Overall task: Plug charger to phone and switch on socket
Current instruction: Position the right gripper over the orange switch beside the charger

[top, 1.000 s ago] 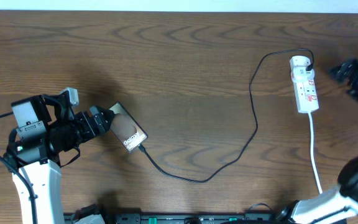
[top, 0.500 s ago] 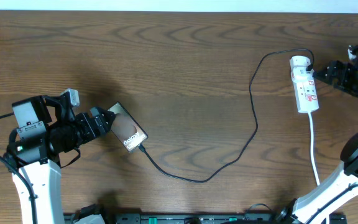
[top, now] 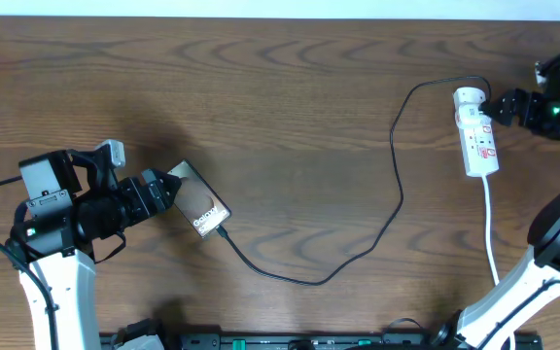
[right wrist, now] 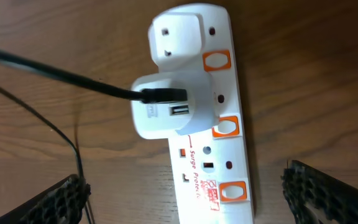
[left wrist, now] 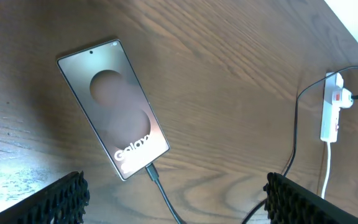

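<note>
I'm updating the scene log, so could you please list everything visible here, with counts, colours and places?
phone: one, shiny grey-brown, flat on the table's left side.
charger cable: one, black, running from the phone's lettered end across to the adapter.
power strip: one, white with orange-red switches, right side.
adapter: one, white, in the strip's middle socket.
plug: one, white, in the strip's end socket.
cord: one, white, from the strip towards the near edge.
table: one, dark brown wood.
left gripper: one, black, open, beside the phone.
right gripper: one, black, open, beside the strip.
</note>
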Available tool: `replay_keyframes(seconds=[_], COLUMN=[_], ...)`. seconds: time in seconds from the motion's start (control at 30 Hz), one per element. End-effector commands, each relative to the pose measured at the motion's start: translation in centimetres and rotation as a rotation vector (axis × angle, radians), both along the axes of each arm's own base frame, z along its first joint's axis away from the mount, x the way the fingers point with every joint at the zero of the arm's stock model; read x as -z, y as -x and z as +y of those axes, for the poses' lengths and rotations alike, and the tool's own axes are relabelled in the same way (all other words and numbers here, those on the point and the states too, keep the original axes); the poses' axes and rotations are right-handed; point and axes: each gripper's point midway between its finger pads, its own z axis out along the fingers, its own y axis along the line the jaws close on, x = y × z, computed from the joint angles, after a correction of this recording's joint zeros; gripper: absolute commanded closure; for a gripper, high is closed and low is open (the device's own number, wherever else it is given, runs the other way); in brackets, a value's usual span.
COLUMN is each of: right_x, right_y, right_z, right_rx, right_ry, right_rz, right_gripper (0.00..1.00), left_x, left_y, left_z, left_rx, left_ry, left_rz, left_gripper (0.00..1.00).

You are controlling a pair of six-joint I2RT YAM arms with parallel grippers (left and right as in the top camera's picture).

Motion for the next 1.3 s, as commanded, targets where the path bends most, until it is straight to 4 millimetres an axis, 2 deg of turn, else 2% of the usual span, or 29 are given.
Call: replay_keyframes(seconds=[0.0,0.3,0.93,1.27], right_x=[0.4,0.9,4.0,4.0], right_y=[-0.6,-1.5,-1.6,-2.1], right_z=[0.7,2.4,3.9,5.3], right_rx=[0.000,-0.065,-0.089,-0.121], right_ry=[-0.041,-0.152,-0.182,-0.179], right_rz=[-0.002,-0.060,0.003,0.001], right_gripper=[0.01,0.01,0.01,0.01], left_x=[0.4,0.5,2.0,2.1], left_y=[0.2,0.2,-0.1,-0.1], left_z=[0.3,0.3,0.4,0.4], left_rx=[0.006,0.010,0.013,0.014], left_ry=[-0.018,-0.021,0.000,0.002], left_rz=[0.007,0.008,0.066,0.071], left_gripper=[0.10,0.10,0.10,0.10])
